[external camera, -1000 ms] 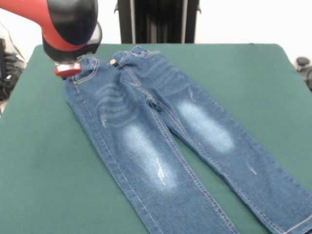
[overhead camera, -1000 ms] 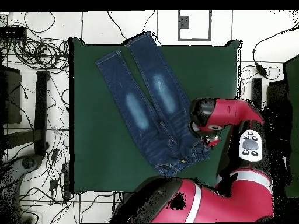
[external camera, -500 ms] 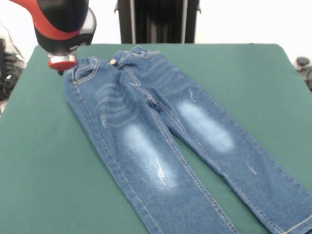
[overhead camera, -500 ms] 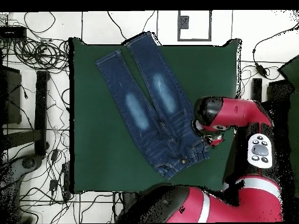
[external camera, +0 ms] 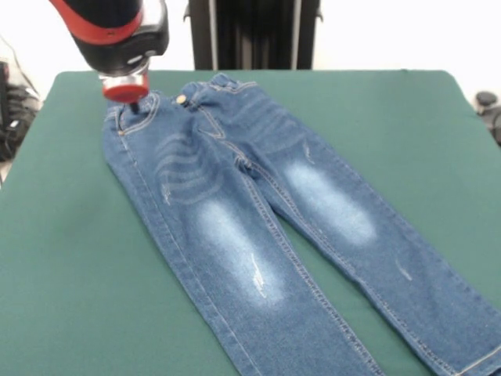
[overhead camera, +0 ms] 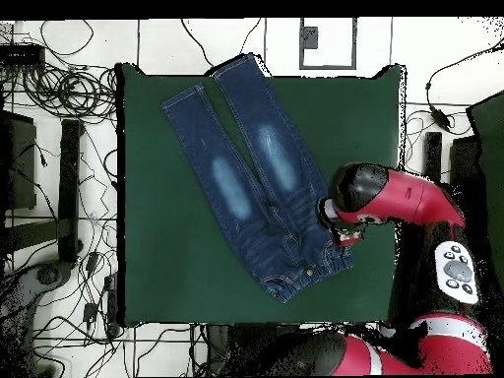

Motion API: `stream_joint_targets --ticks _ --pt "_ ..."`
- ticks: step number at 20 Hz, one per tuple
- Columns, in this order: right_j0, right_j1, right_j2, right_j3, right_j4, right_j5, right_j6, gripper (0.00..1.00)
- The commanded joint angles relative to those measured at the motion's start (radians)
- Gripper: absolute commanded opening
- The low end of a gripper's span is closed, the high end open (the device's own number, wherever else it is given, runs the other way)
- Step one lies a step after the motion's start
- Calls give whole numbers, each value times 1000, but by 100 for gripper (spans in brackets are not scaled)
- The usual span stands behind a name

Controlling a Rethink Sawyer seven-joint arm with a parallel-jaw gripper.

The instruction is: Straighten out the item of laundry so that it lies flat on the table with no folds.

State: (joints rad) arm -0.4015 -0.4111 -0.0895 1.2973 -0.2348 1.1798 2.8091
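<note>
The jeans (external camera: 266, 227) lie spread front-up across the green desk (external camera: 63, 258), legs toward the near right. The gripper (external camera: 133, 104) hovers over the waistband's left corner; whether its jaws are released or clenched cannot be told.

One camera looks low and close across the desk (external camera: 70, 258); the other hangs straight overhead (perhaps much higher), sharing the same green desk top.

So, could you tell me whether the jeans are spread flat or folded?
Spread: the jeans lie open, both legs extended apart on the table; only slight bunching at the waistband.
</note>
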Motion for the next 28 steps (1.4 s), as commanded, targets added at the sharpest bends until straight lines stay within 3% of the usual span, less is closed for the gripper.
stream_joint_targets --ticks 1,14,21,28 --pt "11 23 167 197 135 -79 -25 100" --pt "4 131 176 231 148 -178 -34 100" --pt "43 229 118 128 82 -151 -6 100" --pt "35 335 107 45 81 -110 -18 100"
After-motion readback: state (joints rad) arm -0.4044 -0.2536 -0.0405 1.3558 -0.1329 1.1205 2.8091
